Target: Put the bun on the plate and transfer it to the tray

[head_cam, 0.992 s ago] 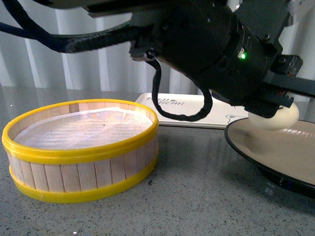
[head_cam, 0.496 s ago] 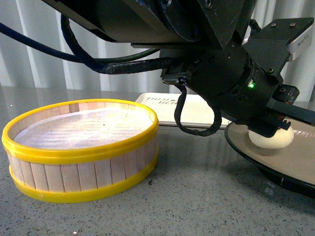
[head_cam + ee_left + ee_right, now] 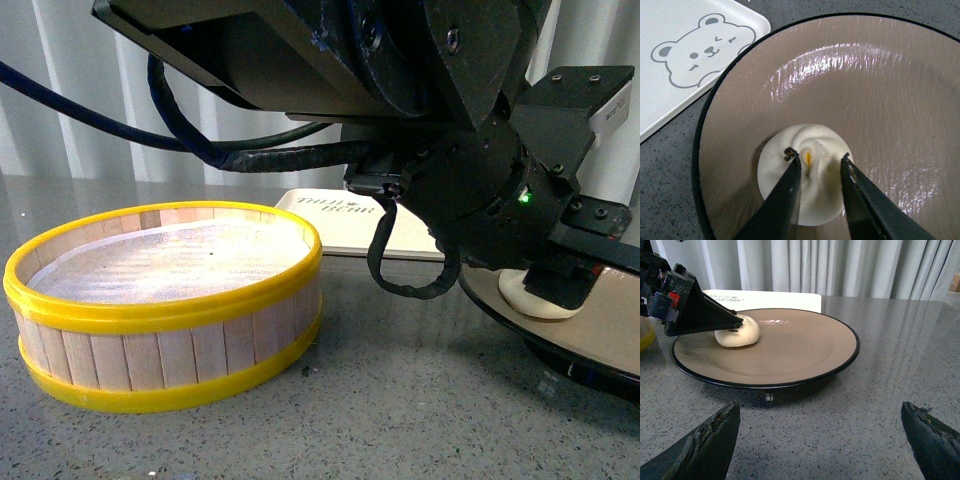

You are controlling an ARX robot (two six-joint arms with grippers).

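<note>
Your left tool (image 3: 817, 162) is pinching the bun (image 3: 812, 142), which is sitting on the left part of the plate (image 3: 865, 80) beside the tray (image 3: 660, 100); your right tool (image 3: 820, 410) is gaping wide over the tabletop (image 3: 890, 390).

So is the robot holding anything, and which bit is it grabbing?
The left gripper pinches the bun by its pleated top, on the plate. The right gripper holds nothing.
</note>
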